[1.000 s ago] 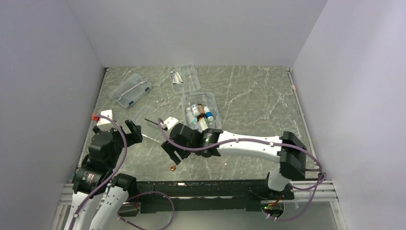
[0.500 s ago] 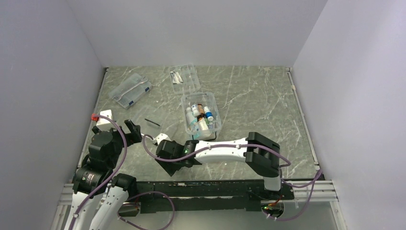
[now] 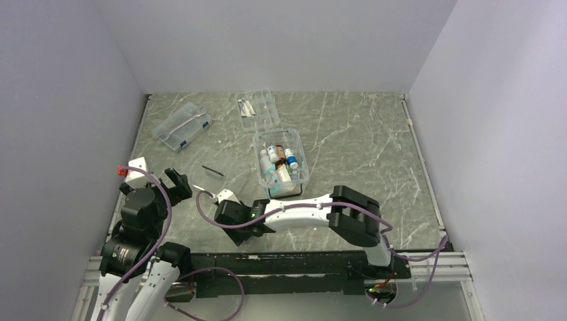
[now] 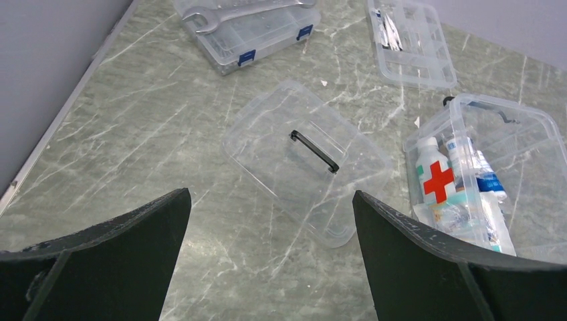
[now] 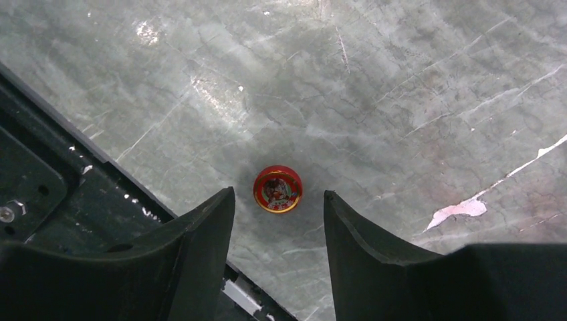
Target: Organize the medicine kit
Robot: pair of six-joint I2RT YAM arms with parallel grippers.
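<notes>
The medicine kit (image 3: 281, 162) is a clear tub holding bottles and packets, with a red cross (image 4: 438, 182) on one white bottle. It stands open mid-table. Its clear lid (image 4: 304, 160), with a dark handle (image 4: 314, 151), lies flat to the tub's left. A small round red tin (image 5: 277, 189) sits on the marble near the table's front edge. My right gripper (image 5: 279, 195) hovers over the tin, open. Its fingertips stand on either side of the tin and touch nothing. The top view hides the tin under that gripper (image 3: 239, 229). My left gripper (image 4: 271, 192) is wide open and empty, short of the lid.
A flat clear case with blue latches (image 4: 249, 28) holds a wrench at the far left. A clear divided tray (image 4: 410, 41) lies behind the kit. The black table frame (image 5: 40, 194) runs close beside the tin, under my right gripper's left finger.
My right arm swung from beside the kit down and left to the near edge, over the tin, and its jaws narrowed. My left arm drew slightly back to the left.
</notes>
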